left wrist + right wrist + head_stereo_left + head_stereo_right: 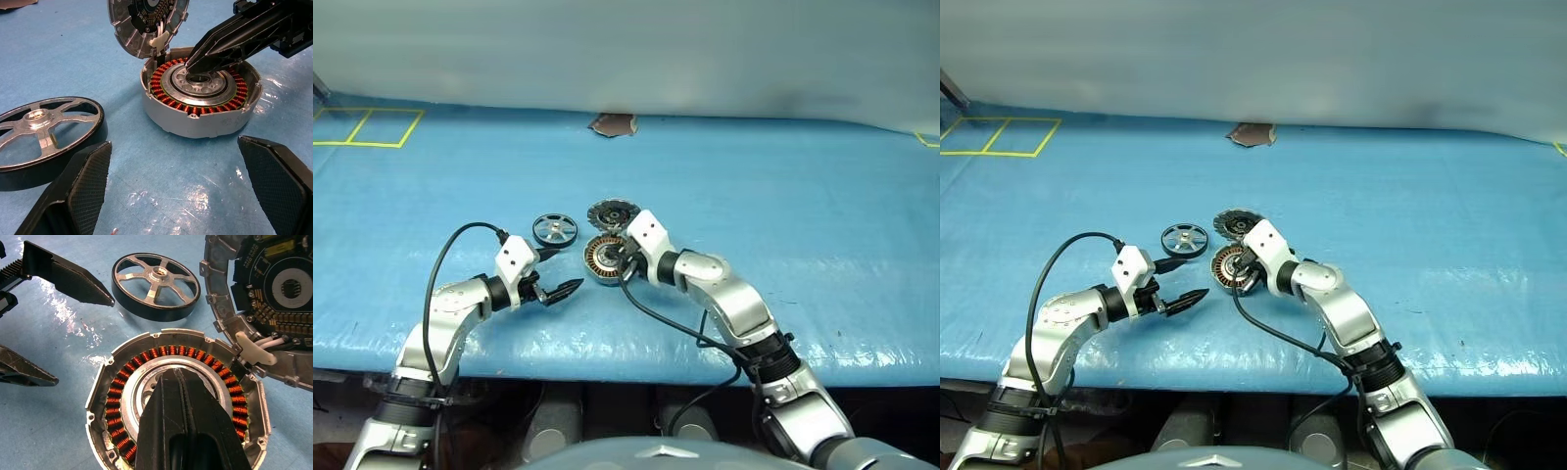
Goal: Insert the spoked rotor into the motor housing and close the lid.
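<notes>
My right gripper [185, 382], fingers closed and empty, presses down on the hub of the motor housing [200, 100] to steady it, its lid [264, 303] tilted open behind, while my left gripper [558, 290] hovers open near the spoked rotor [555, 230], which I judge must be grasped next.

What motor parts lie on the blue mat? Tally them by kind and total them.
Silver spoked metal rotor wheel with dark rim: 1
Round silver motor housing with copper windings: 1
Round silver lid with dark circuit face, propped open at the housing's edge: 1
Total: 3
</notes>
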`<state>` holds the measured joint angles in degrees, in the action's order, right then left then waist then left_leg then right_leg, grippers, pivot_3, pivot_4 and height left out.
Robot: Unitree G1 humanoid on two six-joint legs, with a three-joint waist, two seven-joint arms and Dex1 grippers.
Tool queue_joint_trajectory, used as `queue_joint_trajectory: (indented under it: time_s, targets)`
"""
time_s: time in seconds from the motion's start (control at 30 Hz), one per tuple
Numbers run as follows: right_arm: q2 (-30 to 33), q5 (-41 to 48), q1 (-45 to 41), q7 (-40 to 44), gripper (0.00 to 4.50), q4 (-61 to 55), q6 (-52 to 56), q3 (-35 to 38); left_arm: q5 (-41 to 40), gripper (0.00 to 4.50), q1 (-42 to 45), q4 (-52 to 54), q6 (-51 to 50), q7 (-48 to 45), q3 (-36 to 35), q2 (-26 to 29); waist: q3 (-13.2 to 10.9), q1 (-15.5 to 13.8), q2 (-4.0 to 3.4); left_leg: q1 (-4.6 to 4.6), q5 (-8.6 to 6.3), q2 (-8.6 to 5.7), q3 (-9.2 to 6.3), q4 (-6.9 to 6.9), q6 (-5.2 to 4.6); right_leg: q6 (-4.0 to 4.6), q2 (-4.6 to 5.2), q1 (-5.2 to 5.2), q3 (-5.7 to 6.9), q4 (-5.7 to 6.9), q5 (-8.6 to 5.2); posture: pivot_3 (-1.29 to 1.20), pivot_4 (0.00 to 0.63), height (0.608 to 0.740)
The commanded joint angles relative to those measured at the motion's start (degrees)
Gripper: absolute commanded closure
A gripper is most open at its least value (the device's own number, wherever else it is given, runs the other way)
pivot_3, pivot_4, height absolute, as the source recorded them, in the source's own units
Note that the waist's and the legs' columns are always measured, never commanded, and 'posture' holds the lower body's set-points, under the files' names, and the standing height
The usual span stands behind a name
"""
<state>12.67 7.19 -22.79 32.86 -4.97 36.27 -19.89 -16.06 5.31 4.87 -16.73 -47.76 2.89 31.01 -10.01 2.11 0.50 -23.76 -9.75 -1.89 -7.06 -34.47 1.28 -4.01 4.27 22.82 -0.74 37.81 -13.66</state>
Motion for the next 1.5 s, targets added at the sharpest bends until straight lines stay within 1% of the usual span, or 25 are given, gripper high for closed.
queue_joint_trajectory:
  time_s: [0.03,0.47,0.73,0.9,1.03,1.1,1.27,1.5]
  targets:
    - [-0.37,0.72,0.22,0.51,4.48,-2.36,0.04,0.0,0.0,0.0,0.56,1.16,0.85,-0.05,-0.63,0.32,0.0,-0.01,0.0,0.0,0.0,0.0,0.0,0.0,0.0,-0.01,0.0,0.0,0.0,0.0,0.0,0.0,0.15,0.74]
    - [0.27,-1.07,0.63,1.03,4.48,1.03,0.83,-1.86,0.2,0.0,0.49,1.17,0.99,0.3,-0.59,0.23,0.0,0.03,0.0,0.03,0.0,0.0,0.0,0.0,0.0,0.0,0.0,-0.02,0.0,0.0,0.0,0.0,0.15,0.74]
    - [2.64,-6.98,-0.56,0.78,4.48,4.21,-0.79,-6.46,0.18,0.0,0.3,1.28,0.78,0.53,-0.75,0.21,0.03,0.08,-0.02,0.14,0.0,0.02,0.01,-0.01,0.0,0.13,-0.01,-0.1,0.0,0.01,-0.08,0.0,0.15,0.74]
    - [3.99,-10.32,-2.0,2.07,4.48,6.38,-1.45,-9.86,0.15,0.0,0.15,1.33,0.76,0.71,-0.81,0.09,0.18,0.05,0.0,0.2,0.0,0.02,0.01,-0.03,0.0,0.15,-0.01,-0.15,0.0,0.0,-0.09,0.0,0.15,0.74]
    - [4.34,-11.97,-2.13,2.64,4.48,7.28,-2.34,-11.04,0.04,0.0,0.08,1.31,0.72,0.85,-0.91,0.05,0.34,0.09,-0.02,0.24,0.0,0.04,0.0,-0.03,0.0,0.16,-0.02,-0.19,0.0,0.01,-0.09,0.0,0.15,0.74]
    - [4.05,-11.91,-1.67,2.71,4.48,6.83,-2.69,-10.42,-0.23,0.0,-0.02,1.4,0.49,0.87,-1.03,0.03,0.44,0.09,-0.01,0.28,0.0,0.05,0.0,-0.03,0.0,0.16,-0.03,-0.22,0.0,0.01,-0.1,0.0,0.15,0.74]
    - [1.25,-6.85,-0.5,3.38,4.48,2.52,-1.87,-4.68,-0.82,0.0,-0.07,1.35,-0.13,0.63,-1.14,0.07,0.47,0.05,0.03,0.24,0.0,0.04,-0.01,-0.03,0.01,0.16,-0.03,-0.22,-0.01,0.0,-0.1,0.0,0.15,0.74]
    - [0.64,-5.84,-0.4,3.09,4.48,-0.28,-0.73,-3.8,-0.61,0.0,0.82,0.61,0.05,0.24,-0.77,0.09,0.47,0.06,0.02,0.16,0.0,0.04,-0.01,0.18,0.01,0.06,-0.03,-0.06,0.0,0.0,-0.03,0.0,0.15,0.74]
